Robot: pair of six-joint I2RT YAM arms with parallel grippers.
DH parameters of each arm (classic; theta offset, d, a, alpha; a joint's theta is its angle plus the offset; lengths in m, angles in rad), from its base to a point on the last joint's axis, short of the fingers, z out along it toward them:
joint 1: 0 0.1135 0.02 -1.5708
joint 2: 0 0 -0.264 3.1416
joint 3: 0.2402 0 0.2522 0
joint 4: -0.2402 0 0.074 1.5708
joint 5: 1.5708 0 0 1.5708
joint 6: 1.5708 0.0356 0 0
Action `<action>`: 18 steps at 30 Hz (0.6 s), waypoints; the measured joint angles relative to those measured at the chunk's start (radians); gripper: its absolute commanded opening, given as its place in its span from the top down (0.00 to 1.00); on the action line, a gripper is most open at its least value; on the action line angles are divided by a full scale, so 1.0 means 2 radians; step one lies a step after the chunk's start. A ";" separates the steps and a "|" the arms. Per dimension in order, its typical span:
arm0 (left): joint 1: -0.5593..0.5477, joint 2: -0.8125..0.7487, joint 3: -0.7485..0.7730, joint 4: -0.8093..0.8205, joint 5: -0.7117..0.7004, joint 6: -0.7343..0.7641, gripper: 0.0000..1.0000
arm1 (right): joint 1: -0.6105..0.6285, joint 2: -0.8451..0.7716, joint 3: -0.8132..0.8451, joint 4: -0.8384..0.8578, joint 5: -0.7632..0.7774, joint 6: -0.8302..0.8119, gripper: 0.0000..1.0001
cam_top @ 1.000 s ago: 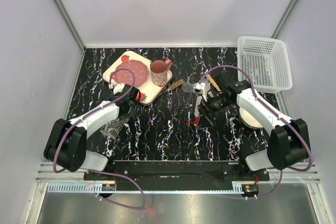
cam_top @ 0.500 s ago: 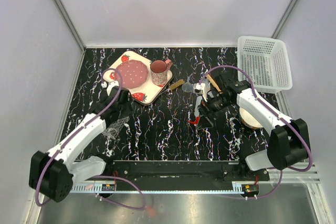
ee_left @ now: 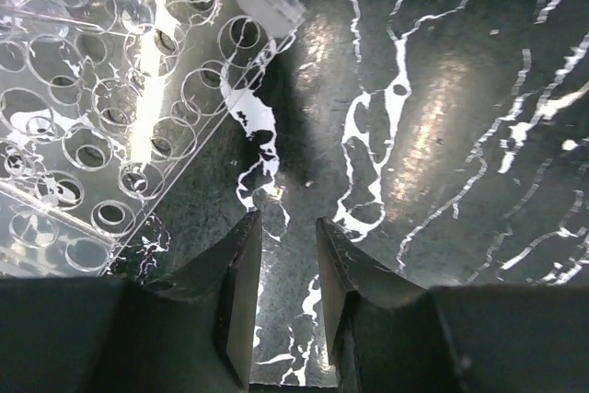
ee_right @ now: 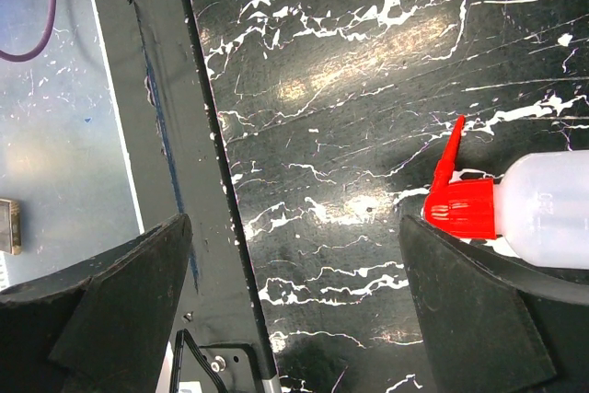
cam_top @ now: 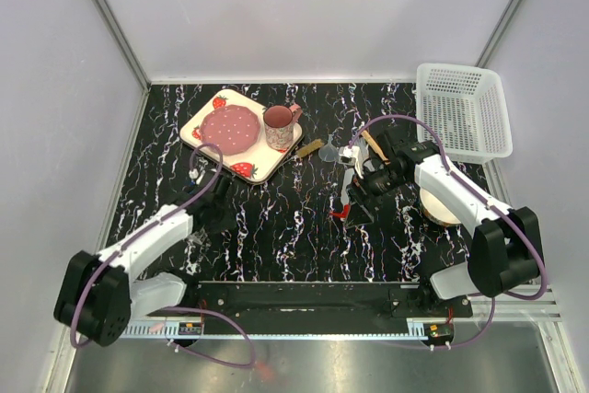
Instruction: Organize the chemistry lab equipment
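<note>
**Top external view.** The black, white-veined desk (cam_top: 294,227) is seen from above. The left claw (cam_top: 219,216) is placed low over the desk's left half. The clear plastic tube rack (cam_top: 196,239) lies just beside it and is partly covered by the left arm. The right claw (cam_top: 357,194) is placed at centre right, over the translucent squeeze bottle (cam_top: 346,187). The bottle lies on its side, with its red cap (cam_top: 339,213) pointed toward the near edge. The clear funnel (cam_top: 329,152) is found just behind the bottle. One wooden-handled tool (cam_top: 310,148) is seen to the funnel's left and another (cam_top: 373,145) to its right. The strawberry-print tray (cam_top: 247,170), with pink plate (cam_top: 228,128) and mug (cam_top: 278,128), is set at rear left. A white basket (cam_top: 463,112) is set at rear right.

**Left wrist view.** The left claw (ee_left: 285,223) is held with its fingers a little apart. A narrow slit is left between them, through which only bare desk (ee_left: 442,117) is seen. The tube rack (ee_left: 101,135) lies flat at upper left, apart from the fingers, with its rows of round holes shown.

**Right wrist view.** The right claw (ee_right: 294,221) is spread wide, and only desk (ee_right: 368,62) is framed between the fingers. The squeeze bottle (ee_right: 543,209) is seen at the right edge, just above the right finger (ee_right: 479,310), with its red cap (ee_right: 460,202) and spout pointing inward. Contact between finger and bottle cannot be told.
</note>
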 measured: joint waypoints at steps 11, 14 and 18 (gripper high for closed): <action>0.025 0.117 0.035 0.019 -0.040 0.010 0.68 | 0.000 0.005 0.000 -0.001 0.001 0.000 0.00; 0.043 0.139 0.051 0.025 -0.051 0.023 0.68 | 0.000 0.005 0.000 -0.001 0.001 0.000 0.00; 0.073 0.163 0.073 0.034 -0.060 0.049 0.68 | 0.000 0.005 0.000 -0.001 0.001 0.000 0.00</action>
